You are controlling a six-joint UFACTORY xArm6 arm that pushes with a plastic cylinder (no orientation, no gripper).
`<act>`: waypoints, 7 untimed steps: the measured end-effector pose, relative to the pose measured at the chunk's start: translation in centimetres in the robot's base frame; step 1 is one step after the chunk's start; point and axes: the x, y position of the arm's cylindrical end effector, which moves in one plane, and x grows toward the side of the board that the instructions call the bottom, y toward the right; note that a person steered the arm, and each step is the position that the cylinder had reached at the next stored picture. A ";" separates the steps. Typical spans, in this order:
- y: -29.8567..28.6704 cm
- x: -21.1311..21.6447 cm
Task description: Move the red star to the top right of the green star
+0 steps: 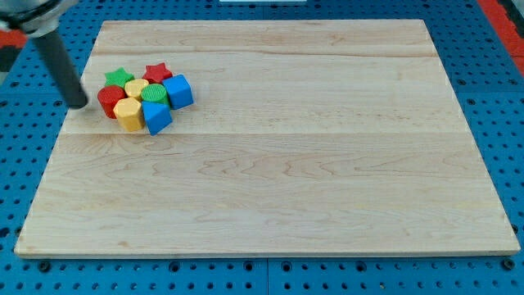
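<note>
Two red blocks [157,73], two green [119,78], two yellow [128,114], two blue [178,91].

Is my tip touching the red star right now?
No, my tip sits at the view's left of the cluster, apart from the red star, which lies just right of the green star.

The rod [57,57] blurs, cut off at the view's top.

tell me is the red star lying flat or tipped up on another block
Flat, as far as the view shows: the red star shows its full star-shaped top face, level with the green star beside it. My tip is left of the cluster.
</note>
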 end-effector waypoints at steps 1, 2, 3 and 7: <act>2.6 4.3; 6.1 4.4; 6.2 2.6; 13.5 -1.1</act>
